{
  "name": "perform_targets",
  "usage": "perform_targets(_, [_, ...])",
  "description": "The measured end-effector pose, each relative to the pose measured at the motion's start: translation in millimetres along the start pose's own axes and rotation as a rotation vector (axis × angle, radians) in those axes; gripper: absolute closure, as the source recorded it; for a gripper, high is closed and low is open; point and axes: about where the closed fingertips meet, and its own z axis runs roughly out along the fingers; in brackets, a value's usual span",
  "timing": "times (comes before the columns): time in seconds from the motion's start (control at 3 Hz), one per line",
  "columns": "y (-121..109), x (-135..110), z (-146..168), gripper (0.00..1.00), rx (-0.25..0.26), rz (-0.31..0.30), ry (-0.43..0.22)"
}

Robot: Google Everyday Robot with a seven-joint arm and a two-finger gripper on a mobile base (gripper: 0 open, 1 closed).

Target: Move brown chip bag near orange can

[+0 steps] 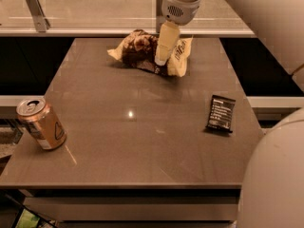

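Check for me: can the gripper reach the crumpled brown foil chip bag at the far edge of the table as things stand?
Probably yes. The gripper hangs right at the brown chip bag, nothing between them; the orange metal can and flat black wrapper lie well away.

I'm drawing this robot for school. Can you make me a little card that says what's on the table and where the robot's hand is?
Table: brown, flat top
Chip bag: crumpled, at the far edge, about the middle
Can: orange, near left corner, far from the chip bag
Black wrapper: lying flat on the right side
Gripper: pointing down at the middle of the chip bag
Job done: not yet
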Motion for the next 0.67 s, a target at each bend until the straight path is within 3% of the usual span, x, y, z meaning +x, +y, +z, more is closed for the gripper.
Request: perform_targets(0.67, [-4.0,-3.4,32.8,0.00,-0.034,0.012,0.024])
